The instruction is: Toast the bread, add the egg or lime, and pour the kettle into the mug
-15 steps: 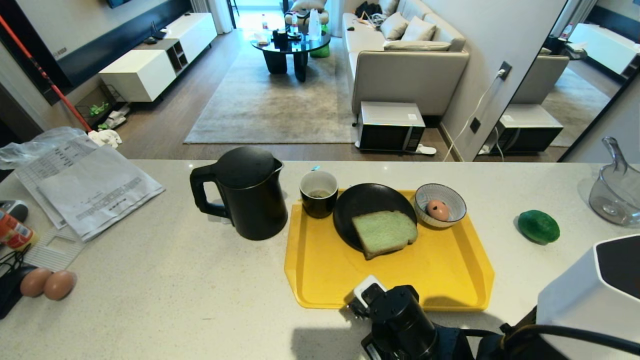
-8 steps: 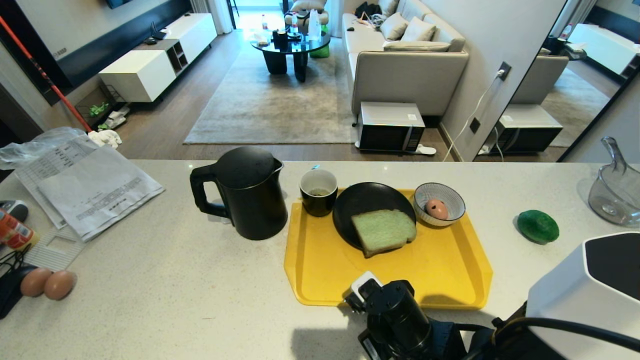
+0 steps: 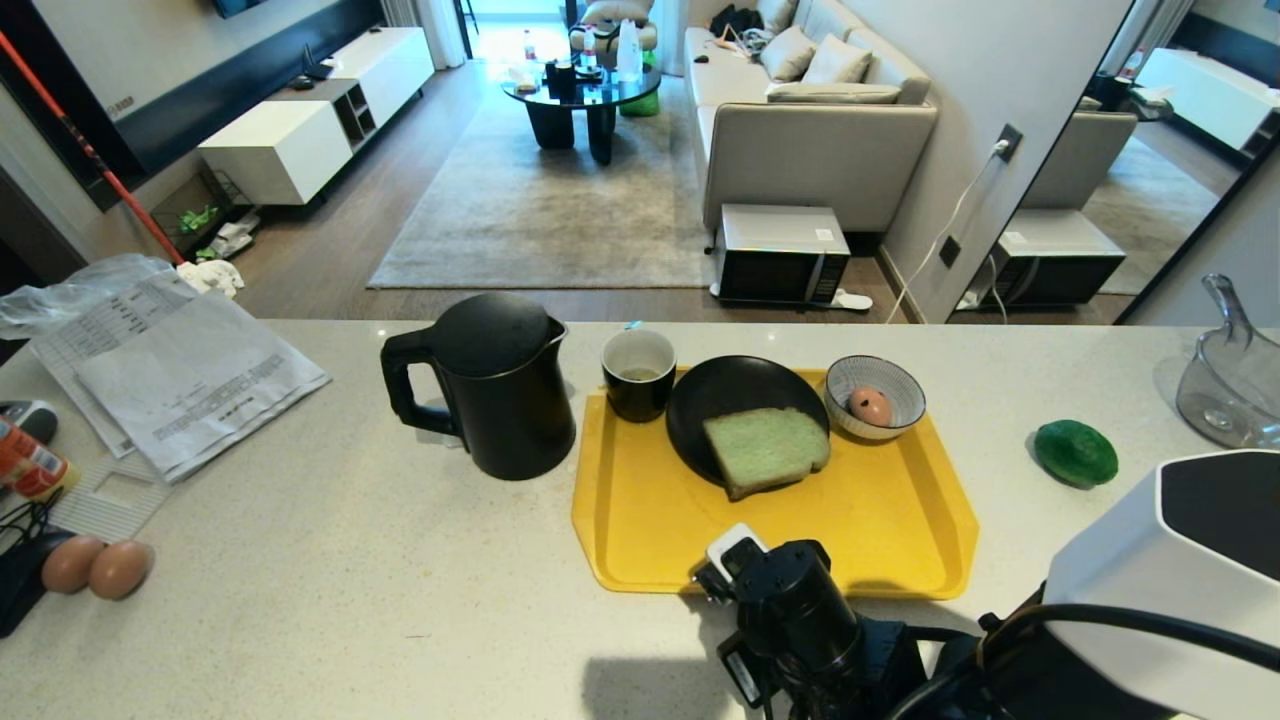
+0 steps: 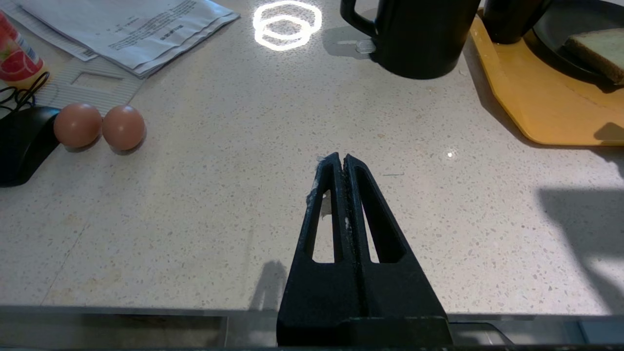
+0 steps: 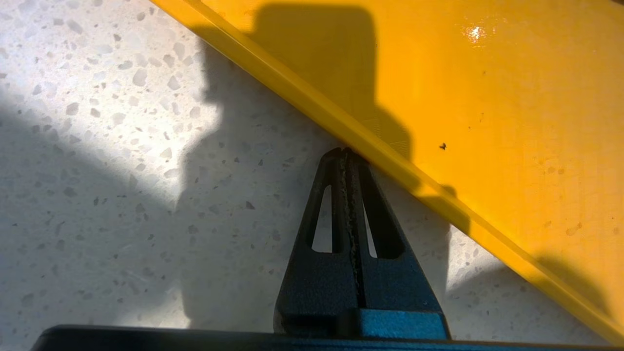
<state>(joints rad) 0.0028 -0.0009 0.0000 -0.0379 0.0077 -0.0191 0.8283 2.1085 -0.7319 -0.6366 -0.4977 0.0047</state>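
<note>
The pale green bread [image 3: 765,450] lies on a black plate [image 3: 730,385] on a yellow tray [image 3: 870,540]. Behind it on the tray are the black mug [image 3: 638,375] and a striped bowl [image 3: 905,385] holding the egg [image 3: 871,406]. Left of the tray stands the dark kettle [image 3: 500,385]. The lime [image 3: 1076,453] lies on the counter to the right. My right gripper [image 5: 345,152] is shut and empty, its tips against the tray's near rim [image 5: 390,156]. My left gripper [image 4: 340,158] is shut over bare counter, well short of the kettle [image 4: 419,34].
Two brown eggs [image 3: 95,567] lie near the counter's left front, beside papers [image 3: 180,370] and a dark device. My right arm [image 3: 1180,570] fills the right front corner, and a glass jug [image 3: 1235,380] stands at the far right. Beyond the counter's back edge the floor drops away.
The right arm has moved forward and the yellow tray, with plate, bread, mug and bowl, has slid away from me. Kettle and lime have stayed put.
</note>
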